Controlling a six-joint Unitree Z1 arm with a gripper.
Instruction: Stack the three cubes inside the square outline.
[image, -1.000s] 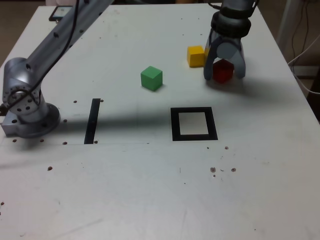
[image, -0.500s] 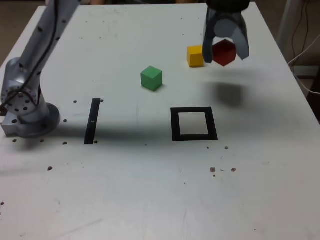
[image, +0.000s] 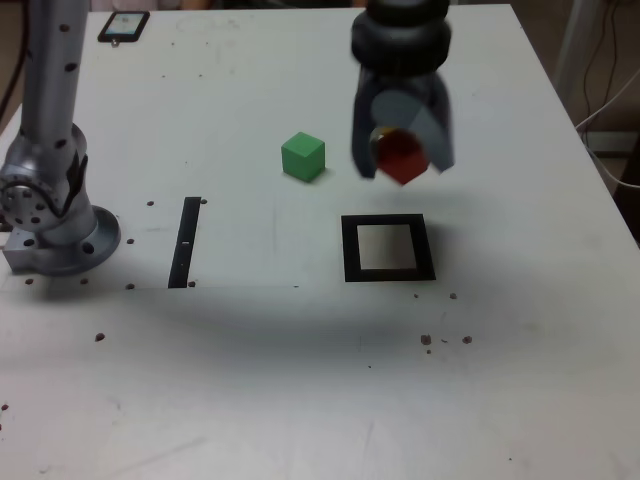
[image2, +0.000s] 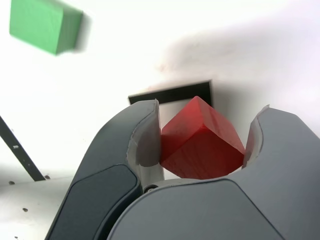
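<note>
1. Exterior view: grey two-jawed gripper (image: 402, 160) clamps small red solid cube (image: 401, 156) aloft, just beyond thick black square outline (image: 388, 248).
2. Small green solid cube (image: 303, 156) sits left on white table (image: 300, 380).

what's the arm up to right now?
The hand is shut on the red cube and holds it in the air, above the table and just beyond the black square outline, whose white centre has nothing in it. The green cube sits on the table to the exterior view's left of the hand. The yellow cube is mostly hidden behind the hand; only a sliver of yellow shows. Nothing is stacked yet.
</note>
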